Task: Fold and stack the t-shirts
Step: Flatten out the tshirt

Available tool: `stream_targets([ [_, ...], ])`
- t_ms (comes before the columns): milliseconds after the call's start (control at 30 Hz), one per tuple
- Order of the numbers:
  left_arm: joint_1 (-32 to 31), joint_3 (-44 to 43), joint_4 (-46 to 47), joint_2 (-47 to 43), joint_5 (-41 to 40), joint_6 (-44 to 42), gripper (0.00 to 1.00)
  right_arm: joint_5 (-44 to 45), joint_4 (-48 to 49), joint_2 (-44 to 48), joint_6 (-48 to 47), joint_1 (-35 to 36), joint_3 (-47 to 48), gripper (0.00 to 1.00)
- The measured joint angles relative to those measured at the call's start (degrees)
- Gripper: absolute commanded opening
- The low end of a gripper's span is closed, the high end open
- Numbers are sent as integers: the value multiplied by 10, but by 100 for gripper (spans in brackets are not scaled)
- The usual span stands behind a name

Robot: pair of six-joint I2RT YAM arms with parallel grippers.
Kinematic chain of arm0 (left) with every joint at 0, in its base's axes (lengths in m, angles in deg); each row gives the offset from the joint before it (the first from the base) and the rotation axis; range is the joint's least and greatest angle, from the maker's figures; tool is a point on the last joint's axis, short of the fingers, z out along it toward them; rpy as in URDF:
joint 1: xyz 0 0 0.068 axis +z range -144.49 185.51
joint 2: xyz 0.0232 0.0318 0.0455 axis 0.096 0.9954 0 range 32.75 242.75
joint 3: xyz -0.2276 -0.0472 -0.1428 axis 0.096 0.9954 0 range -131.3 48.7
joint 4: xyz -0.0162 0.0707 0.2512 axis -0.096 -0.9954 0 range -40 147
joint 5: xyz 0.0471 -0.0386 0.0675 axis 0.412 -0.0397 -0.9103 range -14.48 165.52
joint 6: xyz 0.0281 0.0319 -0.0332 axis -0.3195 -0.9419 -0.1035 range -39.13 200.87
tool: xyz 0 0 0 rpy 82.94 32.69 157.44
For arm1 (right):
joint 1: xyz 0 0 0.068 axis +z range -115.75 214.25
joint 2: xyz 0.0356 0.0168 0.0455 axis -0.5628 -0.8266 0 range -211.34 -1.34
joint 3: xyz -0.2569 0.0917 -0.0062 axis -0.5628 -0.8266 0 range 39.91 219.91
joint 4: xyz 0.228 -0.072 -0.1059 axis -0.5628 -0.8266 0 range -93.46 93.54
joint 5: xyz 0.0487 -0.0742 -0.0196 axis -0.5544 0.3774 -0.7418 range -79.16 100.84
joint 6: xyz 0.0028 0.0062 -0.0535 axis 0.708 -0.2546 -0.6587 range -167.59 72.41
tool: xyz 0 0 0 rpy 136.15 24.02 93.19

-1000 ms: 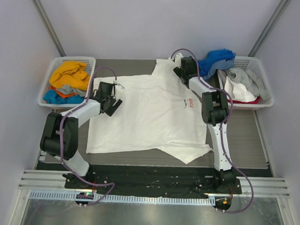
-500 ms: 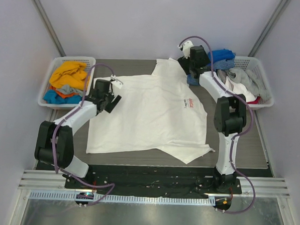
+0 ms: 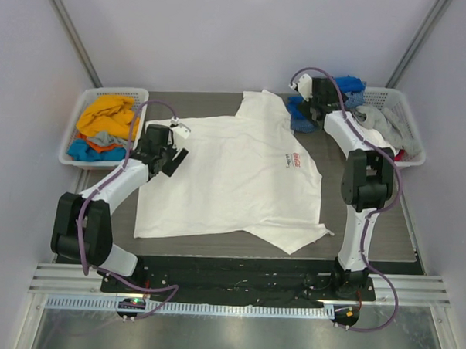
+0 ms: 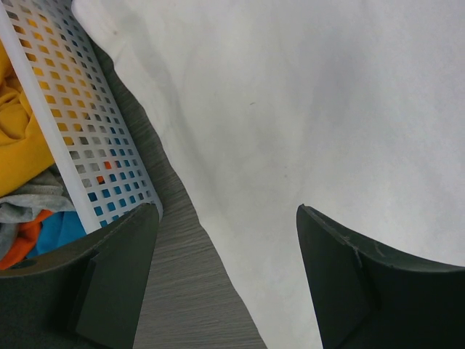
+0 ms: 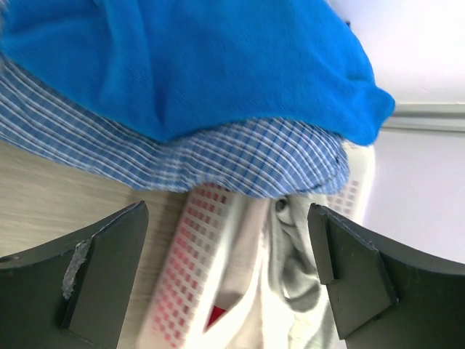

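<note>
One big white shirt [image 3: 233, 174] lies flat in the middle of the table [image 3: 393, 220]. At 9 o'clock the left gripper [image 4: 225, 269] is wide open over the shirt's edge, holding nothing. At 1 o'clock the right gripper [image 5: 229, 269] is wide open and empty, by a blue shirt [image 5: 189, 65] and a checked shirt [image 5: 240, 156] at the basket [image 5: 190, 285].

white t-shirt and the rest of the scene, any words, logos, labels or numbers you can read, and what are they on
Chest print on the white t-shirt: a small red mark with dark lettering beside it, too small to read.
No other writing, label or number shows in any of the three views.
</note>
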Motion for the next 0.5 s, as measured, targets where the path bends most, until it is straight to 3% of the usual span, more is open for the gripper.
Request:
stream_targets([
  [500, 0, 0, 0, 0, 1, -9, 82, 7, -55, -14, -238, -10, 28, 100],
])
